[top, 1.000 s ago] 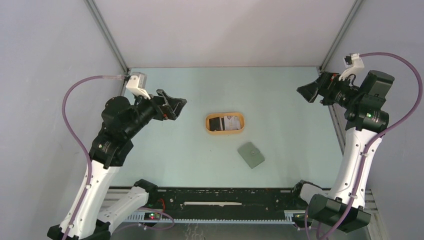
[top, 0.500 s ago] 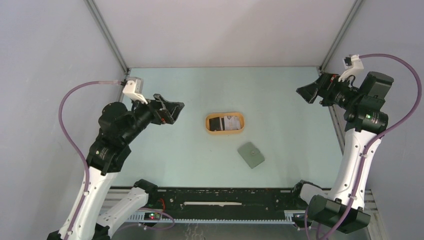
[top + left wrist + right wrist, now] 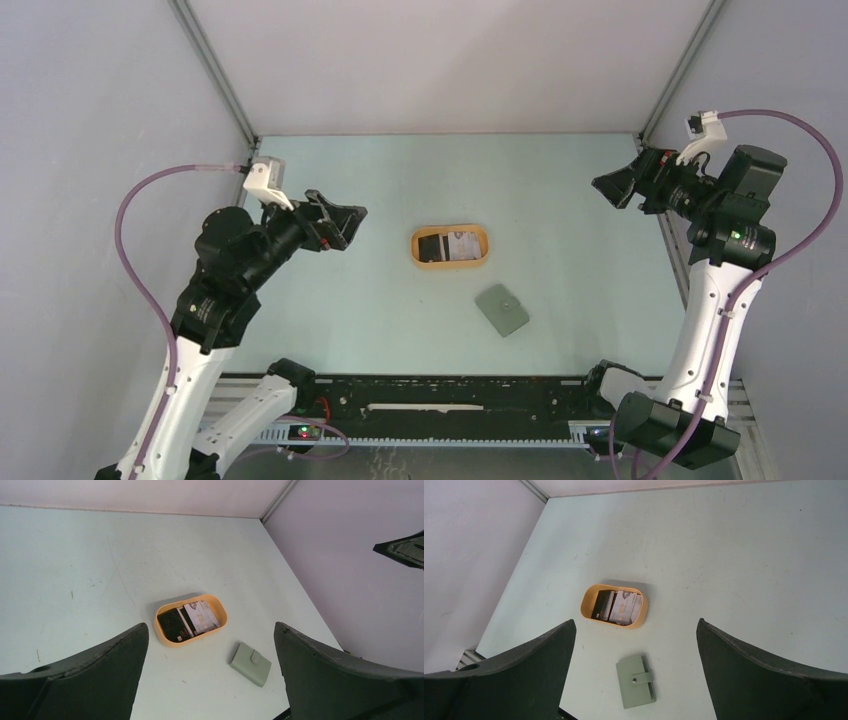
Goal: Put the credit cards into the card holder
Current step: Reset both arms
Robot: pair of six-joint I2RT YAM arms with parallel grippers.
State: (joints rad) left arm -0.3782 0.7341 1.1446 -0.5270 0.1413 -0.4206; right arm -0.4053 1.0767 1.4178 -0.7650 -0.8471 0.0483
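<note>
**Landmark.** All positions refer to the orange oval tray (image 3: 450, 265), which sits on the table (image 3: 570, 280) near its middle.

**Cards.** The cards (image 3: 618, 606) lie inside the tray, flat and packed side by side. A black card (image 3: 170, 622) takes the left part and a whitish card (image 3: 202, 617) the right part. A narrow dark edge shows between the two; whether it belongs to a third card cannot be told. No card lies outside the tray.

**Holder.** The holder (image 3: 636, 681) lies flat on the table near the tray, on the side toward the arm bases and slightly to the right. It does not touch the tray. It is folded shut, with the tab (image 3: 642, 678) across the front face and a small button on it. Its edges sit at an angle to the tray's long side.

**Left gripper.** The left gripper (image 3: 352, 228) hangs above the table, well apart from the tray on its left. The jaws are spread wide and hold nothing – the wrist view shows the tray and the holder through the gap between the fingers (image 3: 85, 675).

**Right gripper.** The right gripper (image 3: 608, 188) hangs well apart from the tray on its right, toward the far side. The jaws are likewise spread wide and empty – both fingers (image 3: 769, 675) frame bare table, the tray and the holder.
</note>
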